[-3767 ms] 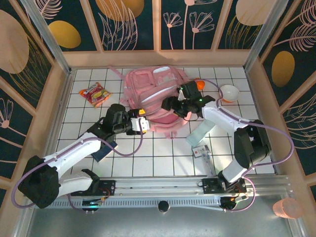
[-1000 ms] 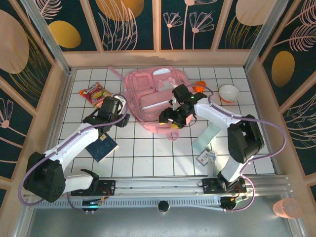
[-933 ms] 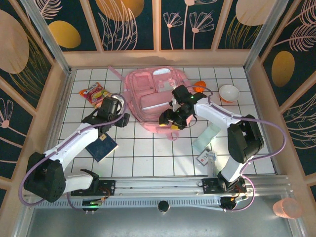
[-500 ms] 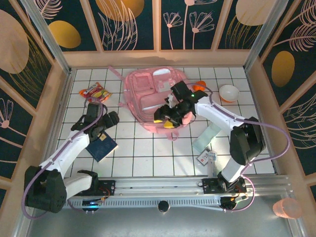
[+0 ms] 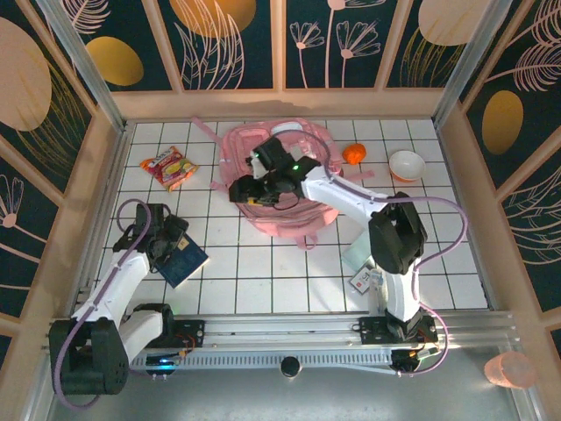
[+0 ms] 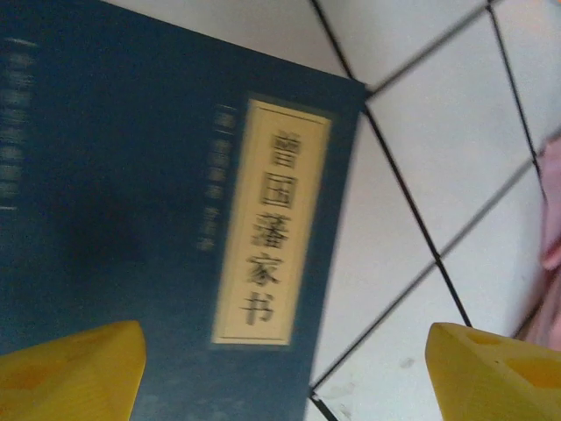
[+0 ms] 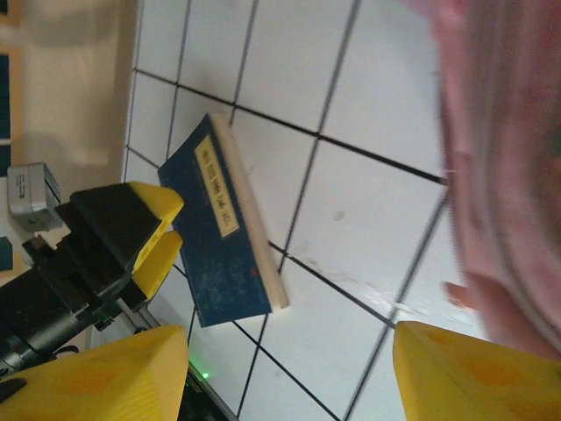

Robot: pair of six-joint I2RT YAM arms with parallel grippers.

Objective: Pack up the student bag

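left gripper (image 6: 285, 368) spread low over blue book (image 6: 131, 219), right gripper (image 7: 289, 373) spread, arm stretched across student bag (image 5: 285, 219)

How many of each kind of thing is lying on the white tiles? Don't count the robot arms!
Bag: 1
Book: 1
Snack packet: 1
Orange ball: 1
Bowl: 1
Pale green sheet: 1
Small packet: 1
Long clear-and-white item: 1
Total: 8
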